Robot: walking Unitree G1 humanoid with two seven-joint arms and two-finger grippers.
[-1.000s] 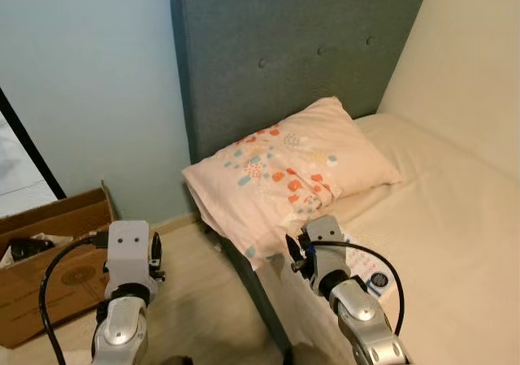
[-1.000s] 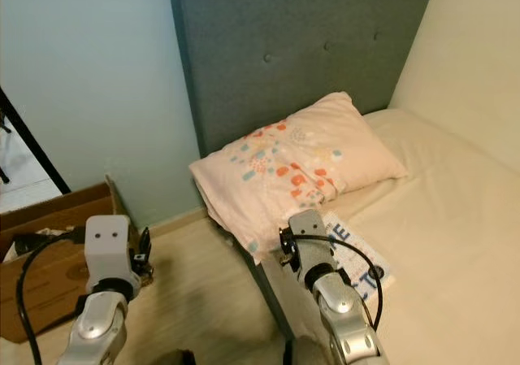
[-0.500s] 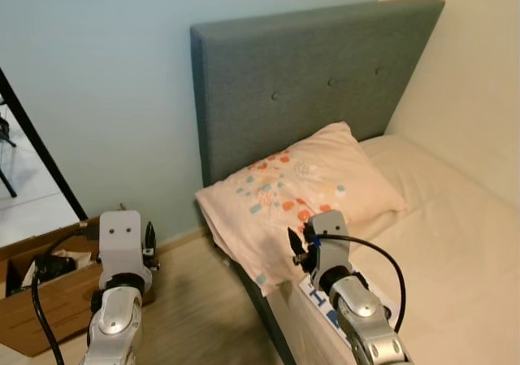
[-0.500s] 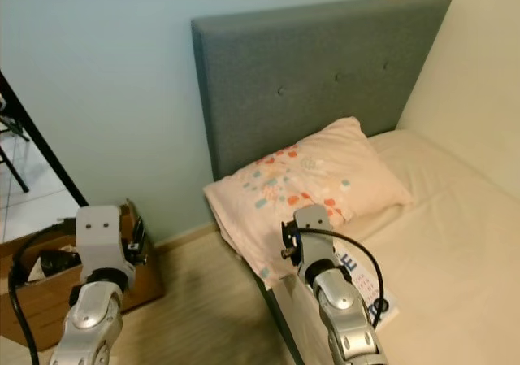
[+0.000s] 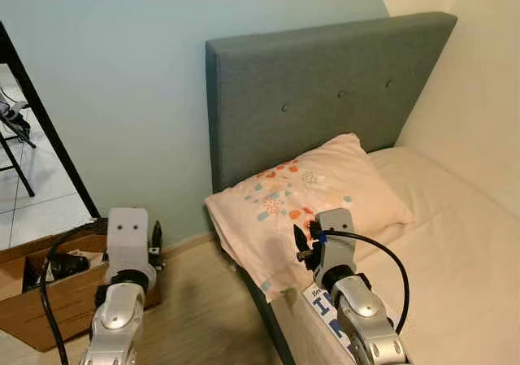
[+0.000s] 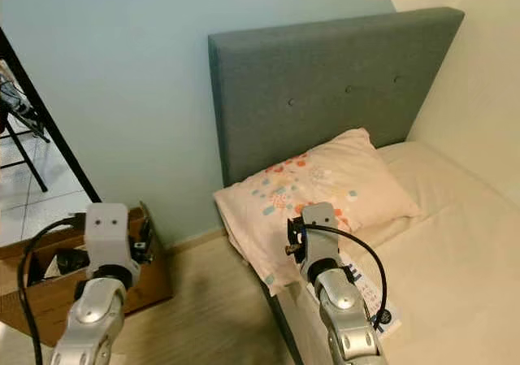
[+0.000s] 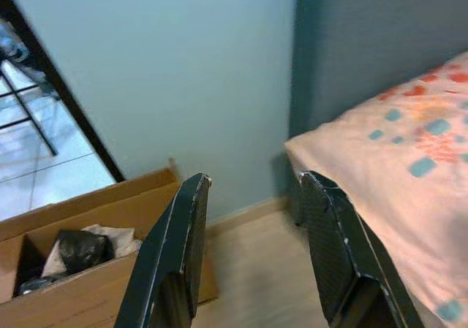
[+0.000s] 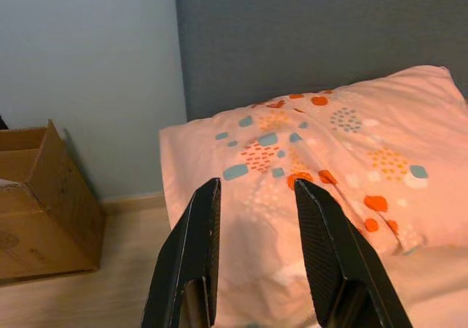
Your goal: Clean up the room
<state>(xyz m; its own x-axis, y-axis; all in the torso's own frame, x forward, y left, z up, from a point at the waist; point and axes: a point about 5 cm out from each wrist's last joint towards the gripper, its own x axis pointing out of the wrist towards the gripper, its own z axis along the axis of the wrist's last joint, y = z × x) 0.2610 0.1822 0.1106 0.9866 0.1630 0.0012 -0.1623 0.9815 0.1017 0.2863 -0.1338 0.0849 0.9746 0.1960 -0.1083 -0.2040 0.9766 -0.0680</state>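
Note:
A pink pillow [image 5: 313,194] with orange and teal dots lies at the head of the bed [image 5: 459,251], and its near corner hangs over the bed's side. A white magazine [image 6: 366,280] with blue letters lies on the sheet, just behind my right arm. My right gripper [image 8: 256,185] is raised before the pillow, open, nothing between its fingers. My left gripper [image 7: 256,189] is raised over the floor between the bed and a cardboard box [image 5: 57,308], open and holding nothing. The box holds a black item and crumpled paper [image 7: 80,248].
A grey padded headboard [image 5: 325,89] stands against the pale blue wall. Wooden floor [image 5: 203,308] runs between the box and the bed's side. A black frame [image 5: 49,129] slants at the left, with tiled floor beyond it. A cream wall lies along the bed's far side.
The whole picture has shifted as the camera moved, with more wall and tiled floor at the left now. Both arms have moved higher, grippers still open.

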